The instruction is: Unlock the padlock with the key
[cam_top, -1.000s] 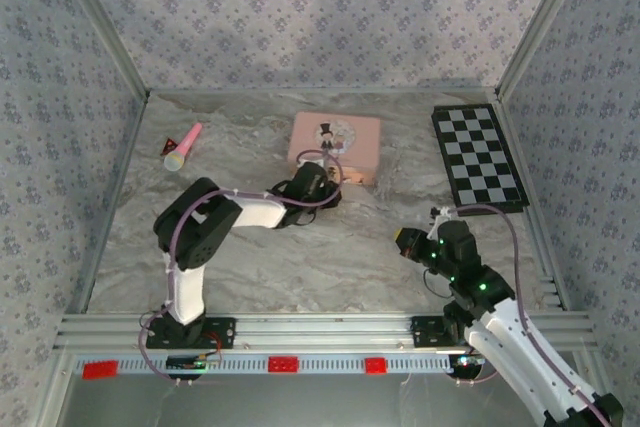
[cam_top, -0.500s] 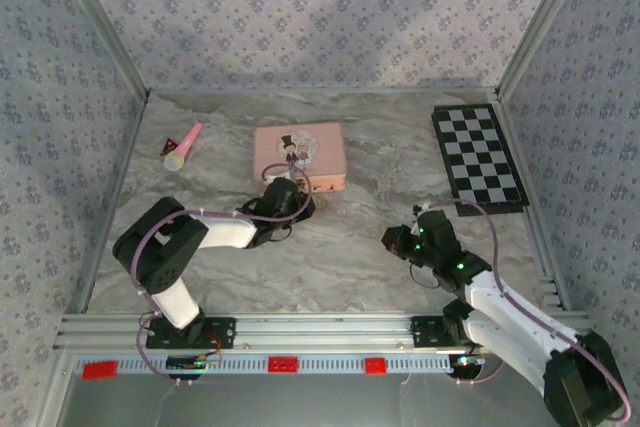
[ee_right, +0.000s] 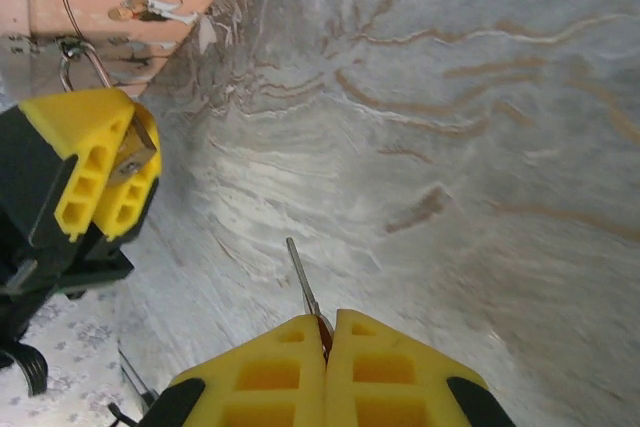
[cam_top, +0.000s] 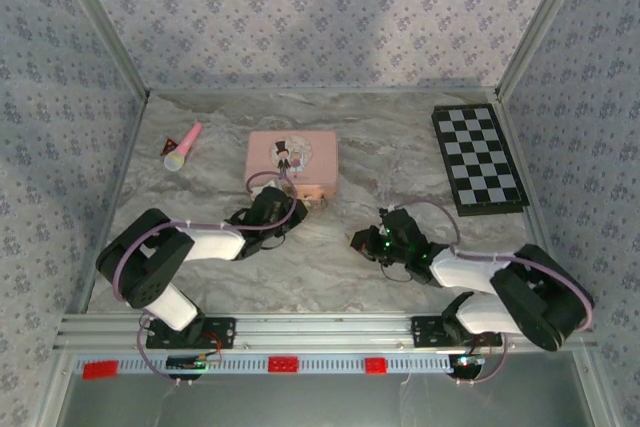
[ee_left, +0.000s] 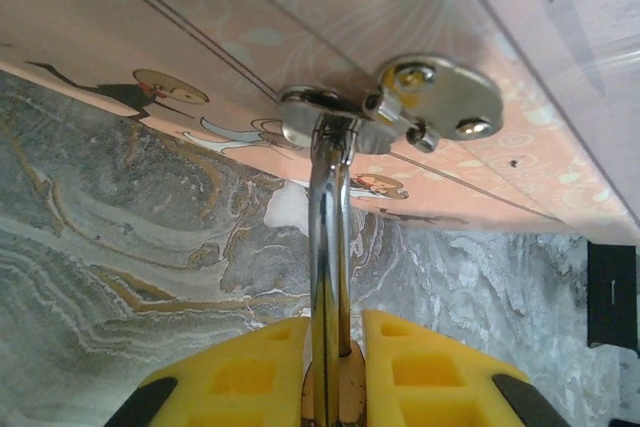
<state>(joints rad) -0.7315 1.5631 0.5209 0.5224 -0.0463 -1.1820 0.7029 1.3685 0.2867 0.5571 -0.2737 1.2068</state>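
Note:
My left gripper [ee_left: 335, 322] is shut on the padlock [ee_left: 327, 237], with the brass body between its yellow fingers. The silver shackle runs up to the metal hasp [ee_left: 400, 107] on the pink tin [ee_left: 200, 37]. In the top view the left gripper [cam_top: 290, 205] sits at the tin's front edge. My right gripper [ee_right: 328, 319] is shut on the key [ee_right: 303, 282], whose thin blade sticks out ahead over the marbled table. In the right wrist view the padlock [ee_right: 133, 152] is off to the upper left, well apart from the key. The right gripper [cam_top: 362, 240] is low, right of the left one.
A pink-and-yellow toy microphone [cam_top: 183, 147] lies at the back left. A checkerboard [cam_top: 478, 157] lies at the back right. The pink tin [cam_top: 292, 160] stands mid-table, and patterned walls close the table in on three sides.
The left gripper has drawn back toward the near left with the padlock, dragging the pink tin left. The right arm has dropped and swung left with the key, closer to the padlock.

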